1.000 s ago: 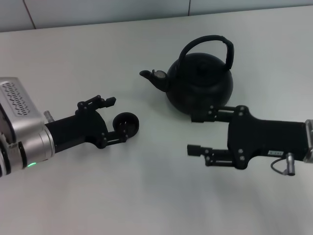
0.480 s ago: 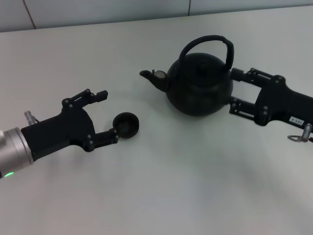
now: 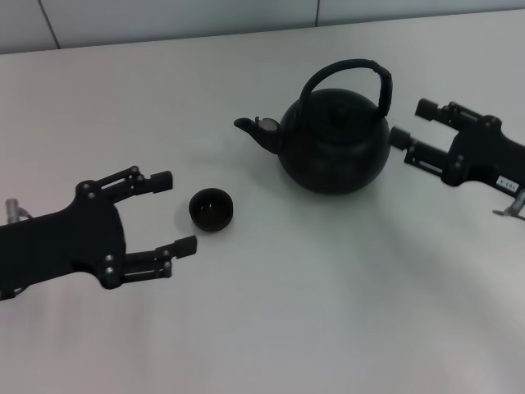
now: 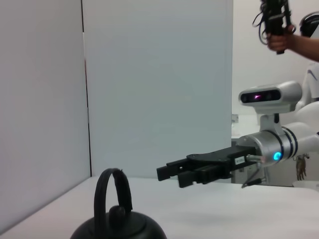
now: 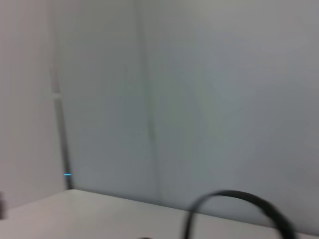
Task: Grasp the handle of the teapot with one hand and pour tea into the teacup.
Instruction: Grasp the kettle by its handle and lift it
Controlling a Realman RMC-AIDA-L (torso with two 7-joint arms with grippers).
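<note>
The matte black teapot [image 3: 335, 146] stands upright on the white table, spout to the left, its arched handle [image 3: 348, 69] over the top. The small dark teacup [image 3: 211, 209] sits to its lower left. My right gripper [image 3: 410, 125] is open just right of the teapot's body, apart from it and below the handle's height. My left gripper [image 3: 175, 213] is open and empty just left of the teacup, not touching it. The left wrist view shows the handle [image 4: 113, 191] and my right gripper [image 4: 172, 176] beyond it. The right wrist view shows the handle's arc [image 5: 239, 208].
The white table [image 3: 328, 295] spreads around the objects. A pale wall panel [image 3: 164, 16] runs along its far edge. A person's hand with a dark device [image 4: 279, 25] shows far off in the left wrist view.
My right gripper has swung from in front of the teapot round to its right side and farther back. My left gripper has drawn back to the left, away from the teacup.
</note>
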